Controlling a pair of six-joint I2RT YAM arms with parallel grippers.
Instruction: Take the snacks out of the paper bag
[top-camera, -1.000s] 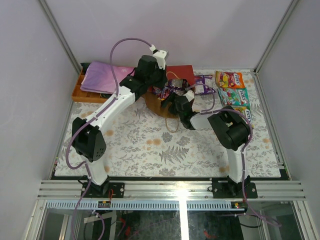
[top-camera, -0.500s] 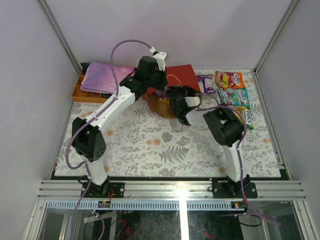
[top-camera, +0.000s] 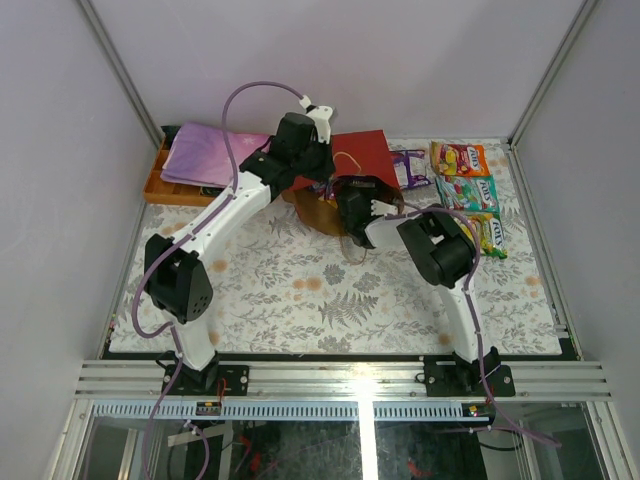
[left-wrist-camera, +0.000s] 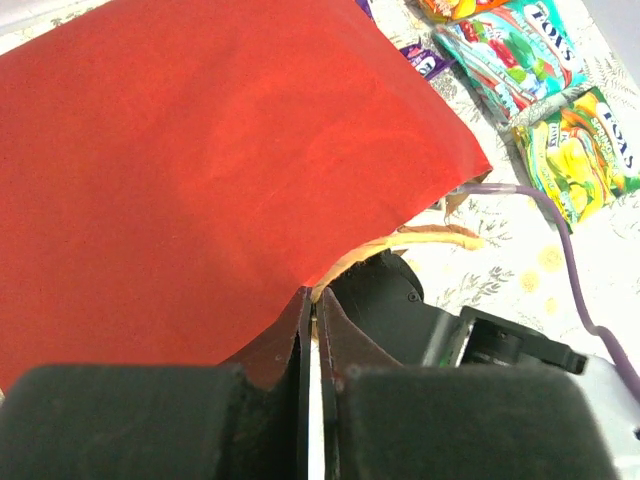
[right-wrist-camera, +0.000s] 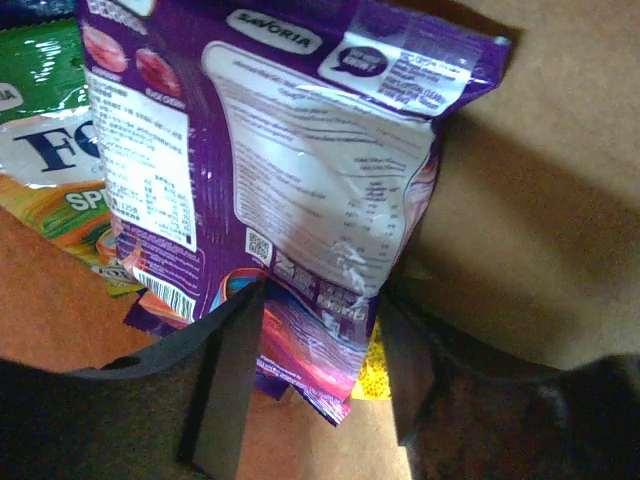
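Right gripper (right-wrist-camera: 315, 375) has pushed into the paper bag (top-camera: 362, 152) at 12 o'clock, fingers (right-wrist-camera: 228, 390) wide astride a purple Savoria packet (right-wrist-camera: 300, 180); left gripper (left-wrist-camera: 312, 320) pinches the bag's edge.

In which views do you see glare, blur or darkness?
Right wrist view: dim inside the paper bag, white glare on the purple packet, right fingers dark and soft. Left wrist view: bright, left fingers blurred. Top view: glare on the front metal rail, sharp.

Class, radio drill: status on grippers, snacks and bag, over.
Left gripper shut on paper bag rim. Right gripper open inside, straddling purple packet. Green Fox's pack beside it.
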